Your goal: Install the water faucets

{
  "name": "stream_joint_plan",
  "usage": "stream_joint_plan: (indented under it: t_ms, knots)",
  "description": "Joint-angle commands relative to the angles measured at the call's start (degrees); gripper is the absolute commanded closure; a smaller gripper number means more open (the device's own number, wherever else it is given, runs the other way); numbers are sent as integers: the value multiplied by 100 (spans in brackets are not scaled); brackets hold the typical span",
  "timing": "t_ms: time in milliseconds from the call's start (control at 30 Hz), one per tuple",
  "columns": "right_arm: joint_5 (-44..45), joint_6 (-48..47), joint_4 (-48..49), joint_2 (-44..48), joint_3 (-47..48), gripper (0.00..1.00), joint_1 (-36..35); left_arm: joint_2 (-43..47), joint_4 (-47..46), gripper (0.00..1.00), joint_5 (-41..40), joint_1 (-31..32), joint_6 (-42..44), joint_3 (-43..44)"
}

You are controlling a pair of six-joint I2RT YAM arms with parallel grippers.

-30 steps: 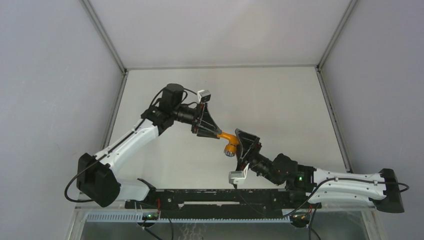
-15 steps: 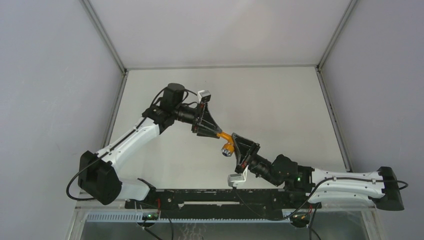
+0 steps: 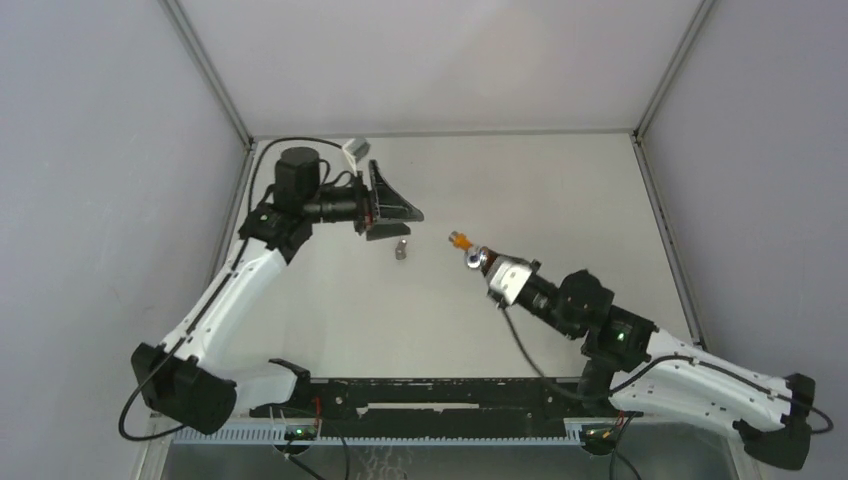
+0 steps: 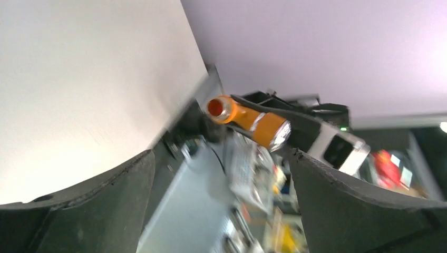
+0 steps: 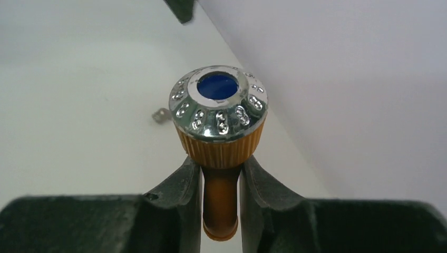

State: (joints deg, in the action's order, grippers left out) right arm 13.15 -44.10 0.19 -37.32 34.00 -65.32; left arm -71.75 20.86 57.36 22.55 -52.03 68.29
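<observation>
In the top view the orange faucet body [image 3: 461,241] hangs above the middle of the table, with my right gripper [image 3: 486,267] shut on it. The right wrist view shows both fingers clamped on the orange stem [image 5: 221,196], just below the ribbed collar and the silvery knob with a blue centre [image 5: 218,107]. A tiny grey metal fitting [image 3: 400,249] lies on the table to the left, also seen in the right wrist view [image 5: 159,116]. My left gripper [image 3: 398,216] stands open and empty above and behind that fitting. From the left wrist, the faucet [image 4: 249,120] shows beyond my wide-apart fingers [image 4: 84,208].
White table top [image 3: 560,200] inside grey enclosure walls, with a metal frame along the back and sides. A black rail [image 3: 420,395] runs along the near edge between the arm bases.
My left gripper opened, let go of the faucet and drew back to the upper left. The right gripper closed on the faucet and turned it. The grey fitting now lies on the table.
</observation>
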Motion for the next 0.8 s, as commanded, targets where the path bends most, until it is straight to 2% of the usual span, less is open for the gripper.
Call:
stream_joint_plan:
  t_ms: [0, 67, 200, 333, 433, 633, 767]
  knots:
    - [-1470, 3972, -799, -95, 1046, 100, 1366, 1060, -601, 0, -1892, -162, 733, 28]
    - [-2108, 4977, -1064, -294, 1420, 100, 1994, 1227, -1227, 0, -2055, -179, 550, -284]
    - [-3772, 6389, -1195, -676, 1874, 100, 3164, 1188, -1214, 0, -1786, -66, 1059, -221]
    - [-5821, 7291, -1172, -1178, 2084, 100, 4196, 1116, -279, 0, -1788, 265, 2314, 234]
    - [-6542, 7696, -815, -1264, 1942, 100, 4365, 996, 431, 0, -1989, 559, 3056, 586]
    - [-7534, 8065, -351, -1410, 1812, 100, 4416, 956, 237, 3, -1508, 830, 3213, 604]
    - [-7947, 8117, -213, -1504, 1812, 100, 4347, 782, 452, 3, -1804, 1267, 3509, 916]
